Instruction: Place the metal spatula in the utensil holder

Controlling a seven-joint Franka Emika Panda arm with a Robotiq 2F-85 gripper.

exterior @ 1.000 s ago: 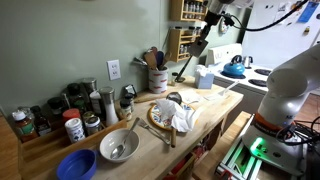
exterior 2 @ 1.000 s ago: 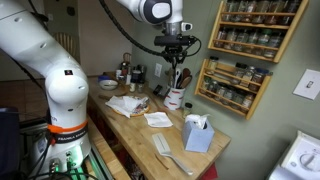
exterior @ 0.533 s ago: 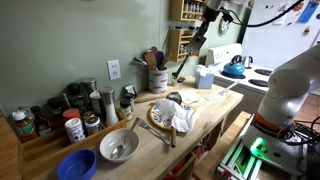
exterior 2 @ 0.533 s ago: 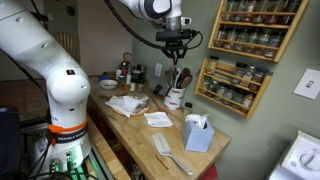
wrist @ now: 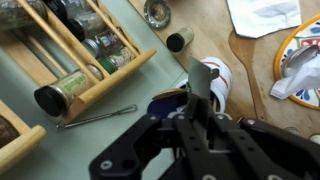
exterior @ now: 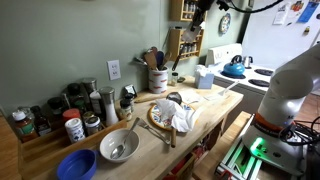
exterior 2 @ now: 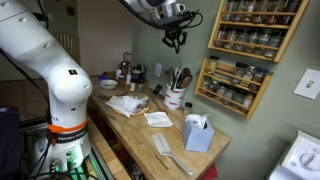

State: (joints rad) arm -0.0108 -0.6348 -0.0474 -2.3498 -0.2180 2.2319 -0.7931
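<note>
My gripper [exterior: 198, 12] is high above the counter and shut on the metal spatula [exterior: 186, 48], a long grey utensil that hangs slanting down from the jaws. Its lower tip is just above and beside the utensil holder [exterior: 158, 80], a cream-white crock by the wall that holds brown wooden spoons [exterior: 152, 57]. In the other exterior view the gripper [exterior 2: 174, 28] is well above the crock [exterior 2: 175, 99]. In the wrist view the spatula's blade [wrist: 200, 80] points out from the jaws [wrist: 195, 115] over the crock [wrist: 220, 88].
A wooden spice rack [exterior 2: 245, 55] hangs on the wall next to the crock. On the counter are a tissue box [exterior: 204, 77], a plate with a white cloth [exterior: 175, 115], a white bowl [exterior: 118, 146], a blue bowl [exterior: 76, 165] and spice jars [exterior: 70, 120]. A stove [exterior: 240, 70] is beyond.
The gripper has risen with the spatula in it; the spatula's tip has lifted to just above the crock's rim.
</note>
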